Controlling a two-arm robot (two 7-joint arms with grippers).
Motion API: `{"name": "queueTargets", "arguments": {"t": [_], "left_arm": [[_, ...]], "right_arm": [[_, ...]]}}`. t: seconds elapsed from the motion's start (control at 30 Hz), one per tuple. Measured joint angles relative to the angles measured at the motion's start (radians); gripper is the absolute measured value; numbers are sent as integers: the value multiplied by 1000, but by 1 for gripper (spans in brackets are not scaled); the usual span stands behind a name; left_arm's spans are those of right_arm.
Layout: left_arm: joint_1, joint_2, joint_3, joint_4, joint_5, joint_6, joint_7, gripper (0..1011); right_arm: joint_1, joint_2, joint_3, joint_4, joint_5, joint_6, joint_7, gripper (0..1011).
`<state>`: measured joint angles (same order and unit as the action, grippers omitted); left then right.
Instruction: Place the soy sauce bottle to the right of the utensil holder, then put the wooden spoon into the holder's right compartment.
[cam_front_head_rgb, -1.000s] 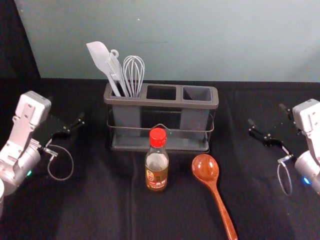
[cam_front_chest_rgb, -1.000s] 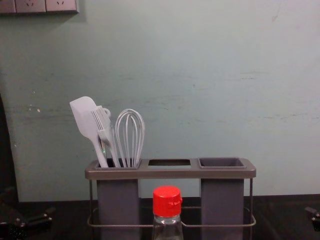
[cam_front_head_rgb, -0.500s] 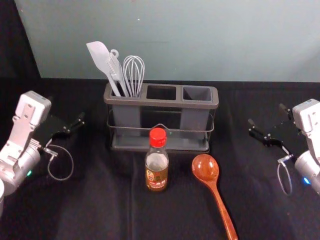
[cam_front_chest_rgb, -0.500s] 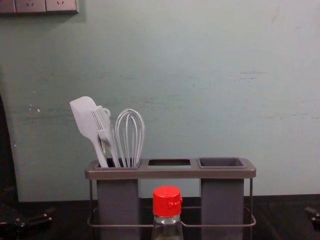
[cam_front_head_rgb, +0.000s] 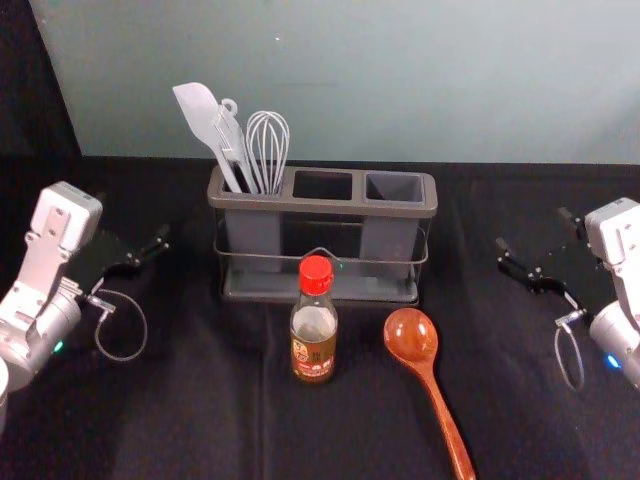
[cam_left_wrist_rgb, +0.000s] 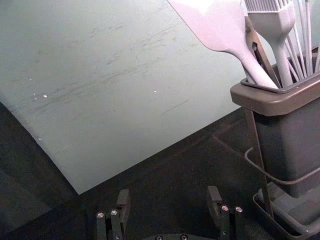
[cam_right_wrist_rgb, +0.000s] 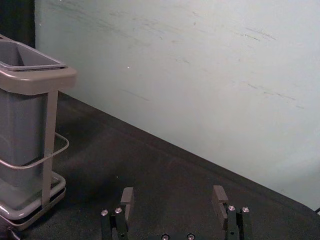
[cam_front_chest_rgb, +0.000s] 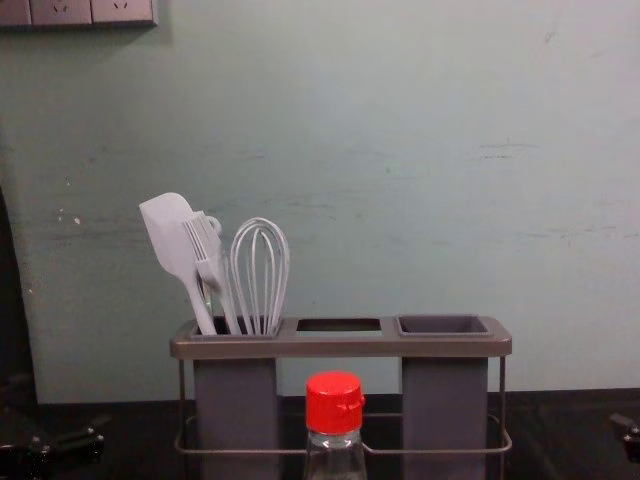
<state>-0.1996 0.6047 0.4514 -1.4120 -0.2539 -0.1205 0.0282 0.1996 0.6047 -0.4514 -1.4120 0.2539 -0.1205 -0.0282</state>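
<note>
Bottle (cam_front_head_rgb: 314, 350) and spoon (cam_front_head_rgb: 410, 335) both in front of the holder (cam_front_head_rgb: 290, 204), neither placed

The bottle stands upright near the holder's front, the spoon lying just to its right on the surface (cam_front_head_rgb: 200, 410). An off-centre squeeze could tip the bottle, being tall and narrow. A low carry rightward might knock the spoon's bowl; a set-down too close could bump the wire rail (cam_front_head_rgb: 385, 262). Later, a spoon gripped at a slant could catch on the rim of the right compartment (cam_front_head_rgb: 394, 187).

The right gripper (cam_right_wrist_rgb: 173, 194) is out past the holder's right side, fingers apart with nothing between them; it looks the likelier one for the bottle. The left gripper (cam_left_wrist_rgb: 169, 196) is off the holder's left side, fingers likewise parted and bare.
</note>
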Motion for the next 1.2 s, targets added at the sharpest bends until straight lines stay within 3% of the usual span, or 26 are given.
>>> {"name": "queueTargets", "arguments": {"t": [0.27,0.57,0.77,0.97,1.0,1.2], "left_arm": [[0,0,0,0,0,0,0,1005],[0,0,0,0,0,0,0,1005],[0,0,0,0,0,0,0,1005],[0,0,0,0,0,0,0,1005],[0,0,0,0,0,0,0,1005],[0,0,0,0,0,0,0,1005]], "right_arm": [[-6,2,5,-8,-1,-5,1,1003],[-103,47,79,-127,30,-37,18,1003],[-210,94,148,-232,118,-69,72,1002],[-326,152,222,-330,256,-104,182,1003],[-350,165,235,-349,295,-107,221,1003],[-402,191,257,-400,407,-109,343,1002]]}}
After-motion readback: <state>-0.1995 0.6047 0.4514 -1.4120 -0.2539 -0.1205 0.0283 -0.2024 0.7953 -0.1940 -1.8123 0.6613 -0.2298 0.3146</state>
